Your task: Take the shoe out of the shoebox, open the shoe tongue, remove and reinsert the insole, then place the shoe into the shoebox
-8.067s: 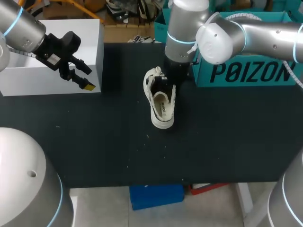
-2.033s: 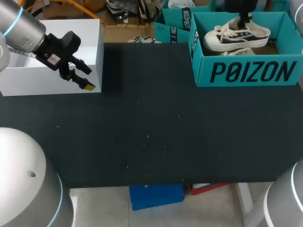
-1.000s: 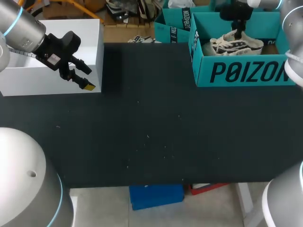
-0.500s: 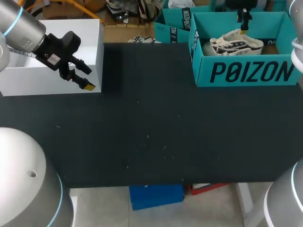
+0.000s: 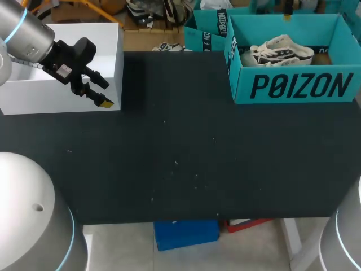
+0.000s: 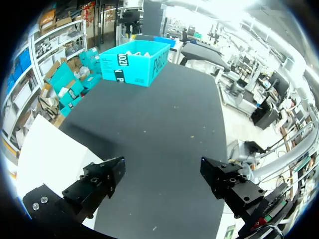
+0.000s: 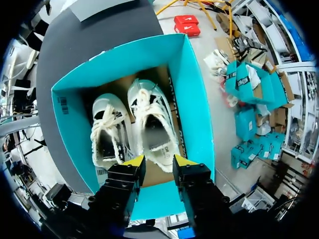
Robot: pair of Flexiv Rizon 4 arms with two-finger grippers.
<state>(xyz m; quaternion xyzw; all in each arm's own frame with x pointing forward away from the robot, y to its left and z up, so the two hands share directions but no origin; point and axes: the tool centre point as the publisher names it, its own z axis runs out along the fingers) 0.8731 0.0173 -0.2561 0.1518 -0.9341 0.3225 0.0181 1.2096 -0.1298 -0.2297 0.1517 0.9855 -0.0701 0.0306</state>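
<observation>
The teal shoebox [image 5: 293,84] stands at the table's far right. A white canvas shoe [image 5: 282,49] lies inside it. From above, the right wrist view shows two white shoes side by side on the box floor, one [image 7: 107,132] beside the other [image 7: 152,124]. My right gripper [image 7: 158,162] hangs above the box [image 7: 192,99], its yellow tips a narrow gap apart with nothing between them. It touches neither shoe. My left gripper [image 5: 100,93] stays open over the white box at the far left. Its fingers [image 6: 94,184] stand wide apart and hold nothing.
A white box [image 5: 62,68] sits at the table's far left corner under my left gripper. A second teal box [image 5: 206,28] stands behind the shoebox's left end. The black tabletop [image 5: 180,147] stretches between the two sides.
My right gripper set the shoe down into the shoebox, let go, and rose up to the top edge of the head view. The left arm kept still.
</observation>
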